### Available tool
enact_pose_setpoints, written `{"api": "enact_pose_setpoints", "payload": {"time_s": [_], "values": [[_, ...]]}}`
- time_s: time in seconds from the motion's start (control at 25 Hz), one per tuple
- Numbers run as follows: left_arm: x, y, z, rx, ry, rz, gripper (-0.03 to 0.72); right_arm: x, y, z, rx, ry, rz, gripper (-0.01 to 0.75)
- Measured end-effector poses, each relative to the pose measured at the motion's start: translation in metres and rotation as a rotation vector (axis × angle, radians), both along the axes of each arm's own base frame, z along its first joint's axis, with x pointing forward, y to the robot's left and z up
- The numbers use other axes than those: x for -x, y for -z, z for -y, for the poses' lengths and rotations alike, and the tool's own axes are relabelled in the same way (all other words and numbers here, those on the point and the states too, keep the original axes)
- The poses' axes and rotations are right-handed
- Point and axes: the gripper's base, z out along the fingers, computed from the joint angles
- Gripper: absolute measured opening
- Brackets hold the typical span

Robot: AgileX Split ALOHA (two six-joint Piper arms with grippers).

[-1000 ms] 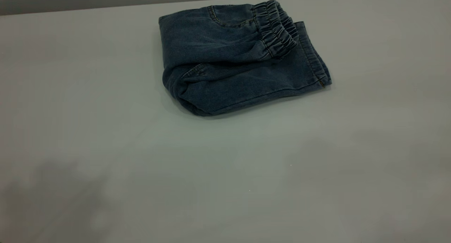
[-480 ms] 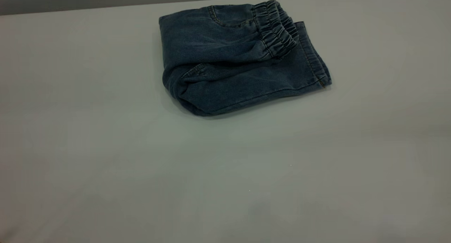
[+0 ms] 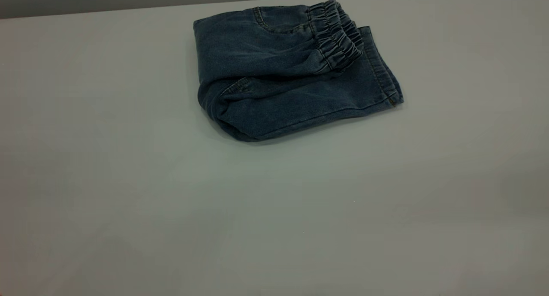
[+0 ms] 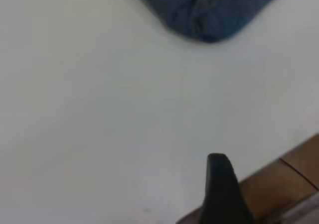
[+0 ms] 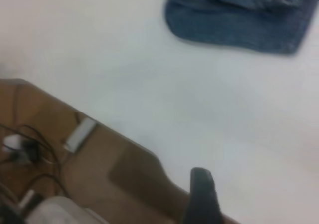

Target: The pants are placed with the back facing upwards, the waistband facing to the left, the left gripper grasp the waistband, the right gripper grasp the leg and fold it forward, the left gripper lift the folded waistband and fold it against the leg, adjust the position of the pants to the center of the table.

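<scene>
The pants (image 3: 291, 73) lie folded into a compact blue denim bundle on the far middle part of the table (image 3: 171, 201). The ruched waistband (image 3: 336, 40) rests on top, turned over toward the right, close to the stitched hem of the leg (image 3: 384, 68). Neither arm shows in the exterior view. A dark tip of my left gripper (image 4: 222, 189) hangs over the table's near edge, far from the pants (image 4: 209, 10). My right gripper (image 5: 202, 196) likewise sits at the table's edge, well apart from the pants (image 5: 239, 20).
Brown wooden floor (image 4: 289, 184) shows past the table's edge in both wrist views. Cables (image 5: 25, 149) and a small white box (image 5: 79, 134) lie on the floor beside the right arm. The table's far edge (image 3: 107, 7) runs just behind the pants.
The soft shadows on the near part of the table have faded and drifted off. The pants have not moved.
</scene>
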Motion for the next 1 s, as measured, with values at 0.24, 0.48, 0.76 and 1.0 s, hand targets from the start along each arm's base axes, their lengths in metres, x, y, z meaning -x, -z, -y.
{"api": "enact_pose_setpoints", "payload": {"time_s": [0.24, 0.48, 0.76, 1.0], "values": [[0.008, 0.020, -0.004, 0.001, 0.003, -0.015, 0.413, -0.012, 0.014, 0.005, 0.071, 0.058, 0.037, 0.453], [0.015, 0.034, -0.005, 0.021, 0.013, -0.031, 0.413, -0.016, 0.027, 0.001, 0.047, 0.046, 0.006, 0.493], [0.011, 0.048, 0.001, 0.044, 0.029, -0.055, 0.413, -0.011, 0.027, 0.002, 0.041, 0.043, 0.022, 0.569], [0.008, 0.058, 0.004, 0.052, 0.044, -0.042, 0.413, 0.001, 0.026, 0.004, -0.002, 0.030, 0.094, 0.571]]}}
